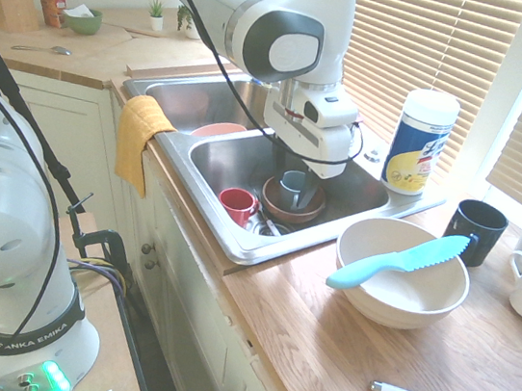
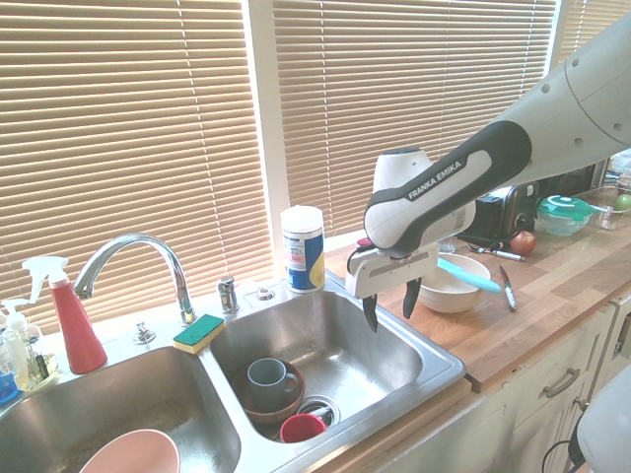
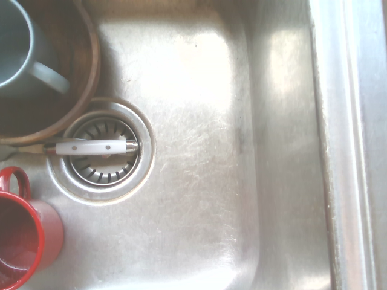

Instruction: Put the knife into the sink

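The open, empty tool (image 2: pixel 391 301) is positioned above the rectangular stainless steel sink (image 2: pixel 389 347). The one-piece turquoise plastic knife (image 1: pixel 398 261), apparently balanced across the white bowl (image 1: pixel 368 298), may be tipped onto the desk (image 1: pixel 383 368) if nudged.

sink (image 1: pixel 343 202) – landmark | in it: mug (image 2: pixel 267 378) inside a bowl (image 2: pixel 287 403), cup (image 1: pixel 237 203) just beside, white-handled utensil (image 3: pixel 91 147) across the drain (image 3: pixel 103 158) | gripper (image 2: pixel 391 303) above its basin | counter beside it: big bowl (image 1: pixel 397 297) – knife (image 1: pixel 396 261) across its rim | canister (image 1: pixel 420 141) on its back ledge
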Robot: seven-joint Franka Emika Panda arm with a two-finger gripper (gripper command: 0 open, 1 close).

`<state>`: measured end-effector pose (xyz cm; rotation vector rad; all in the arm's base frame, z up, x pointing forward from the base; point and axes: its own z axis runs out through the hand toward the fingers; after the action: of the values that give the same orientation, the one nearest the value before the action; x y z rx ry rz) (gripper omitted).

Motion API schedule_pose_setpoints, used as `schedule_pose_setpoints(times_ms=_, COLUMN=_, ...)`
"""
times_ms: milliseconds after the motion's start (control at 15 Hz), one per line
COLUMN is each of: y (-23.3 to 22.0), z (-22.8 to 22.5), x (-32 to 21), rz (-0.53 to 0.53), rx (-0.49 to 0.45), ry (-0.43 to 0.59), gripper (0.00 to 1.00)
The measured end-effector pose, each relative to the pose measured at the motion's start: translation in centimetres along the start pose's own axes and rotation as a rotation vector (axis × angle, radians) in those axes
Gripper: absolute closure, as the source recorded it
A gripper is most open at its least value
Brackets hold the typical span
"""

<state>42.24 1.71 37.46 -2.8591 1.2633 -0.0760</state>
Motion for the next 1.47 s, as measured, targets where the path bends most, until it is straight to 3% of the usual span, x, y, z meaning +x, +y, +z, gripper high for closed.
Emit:
schedule_pose_setpoints(times_ms=400, y=0.6, z=-2.8, x=2.6, rz=-0.006, rx=0.026, ry=0.04, gripper=0.0)
schedule_pose_setpoints(times_ms=733, y=7.1, z=-8.3, x=7.6, rz=-0.17, rx=-0.014, ry=0.041, gripper=0.0)
schedule_pose_setpoints(times_ms=1000, y=12.6, z=-7.5, x=10.8, rz=-0.268, rx=-0.068, ry=0.015, gripper=0.0)
schedule_pose_setpoints(times_ms=1200, y=15.0, z=-5.9, x=12.5, rz=-0.254, rx=-0.099, ry=0.005, gripper=0.0)
schedule_pose_setpoints(times_ms=1467, y=15.4, z=-2.7, x=14.9, rz=-0.207, rx=-0.058, ry=0.033, gripper=0.0)
